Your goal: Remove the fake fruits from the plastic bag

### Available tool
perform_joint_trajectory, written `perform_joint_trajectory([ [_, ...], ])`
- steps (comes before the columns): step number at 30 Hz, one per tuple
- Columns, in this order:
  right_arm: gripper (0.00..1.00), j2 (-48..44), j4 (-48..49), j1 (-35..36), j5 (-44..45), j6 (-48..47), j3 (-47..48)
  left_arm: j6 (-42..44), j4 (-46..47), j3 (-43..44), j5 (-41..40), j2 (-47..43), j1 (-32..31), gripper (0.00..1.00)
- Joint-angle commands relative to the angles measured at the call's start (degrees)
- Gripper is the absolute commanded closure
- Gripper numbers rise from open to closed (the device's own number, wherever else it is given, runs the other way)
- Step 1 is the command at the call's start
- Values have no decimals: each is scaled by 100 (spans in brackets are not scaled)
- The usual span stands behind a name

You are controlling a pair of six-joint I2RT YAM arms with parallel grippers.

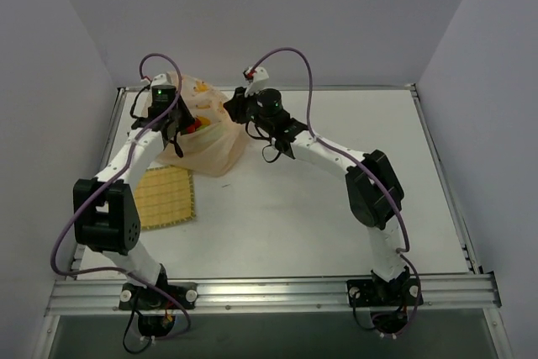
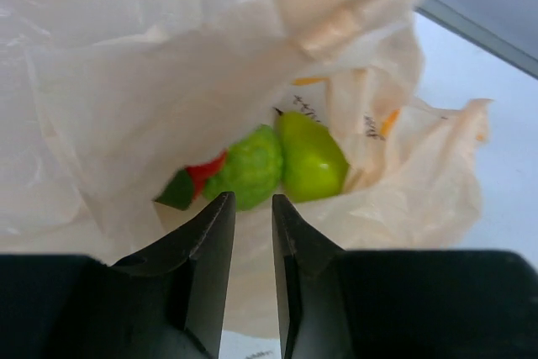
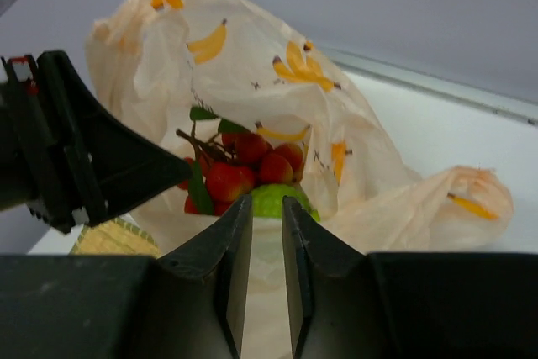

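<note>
fake fruits (image 2: 282, 166) in plastic bag (image 2: 126, 107) mouth, dead ahead of my left fingers (image 2: 210, 245); right fingers (image 3: 231, 254) face bag's opposite side. Both pairs nearly closed, can't tell if pinching film.

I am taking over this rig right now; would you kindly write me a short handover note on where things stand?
Left gripper: fingers nearly together with a narrow gap, at the mouth of the plastic bag. I cannot tell whether film is pinched.
Right gripper: also a narrow gap, facing the bag from the other side. Grip unclear.
Things: two green fruits and a cluster of red fruits lie inside the bag, at the table's far left, with the yellow mat close by.
Done: no fruit is out yet.
Left: lift out every fruit.
</note>
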Motion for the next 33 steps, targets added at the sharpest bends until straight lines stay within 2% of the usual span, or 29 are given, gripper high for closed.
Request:
perform_joint_trajectory([
  [1, 83, -399, 352, 147, 131, 85, -606, 425, -82, 364, -629, 115, 131, 77],
  [3, 79, -452, 343, 191, 140, 102, -757, 540, -151, 495, -806, 353, 245, 76],
  [6, 76, -549, 404, 218, 96, 243, -1082, 672, -74, 549, -789, 564, 412, 66],
  [8, 75, -567, 536, 279, 61, 261, -1231, 822, 41, 514, -763, 582, 421, 54],
  [11, 69, -462, 546, 341, 87, 226, -1267, 910, 173, 470, -754, 573, 421, 47],
  [14, 57, -277, 554, 341, 69, 260, -1144, 1006, 296, 487, -719, 617, 422, 44],
  [20, 41, 30, 554, 323, 271, 401, -933, 1103, 323, 865, -385, 1047, 413, 45],
  [23, 36, 101, 572, 315, 315, 445, -881, 1103, 340, 988, -402, 1214, 413, 51],
  [27, 34, 224, 616, 253, 298, 507, -854, 1068, 375, 1111, -289, 1320, 395, 64],
  [33, 35, 111, 817, 218, -27, 604, -1117, 1007, 463, 849, -279, 952, 334, 63],
])
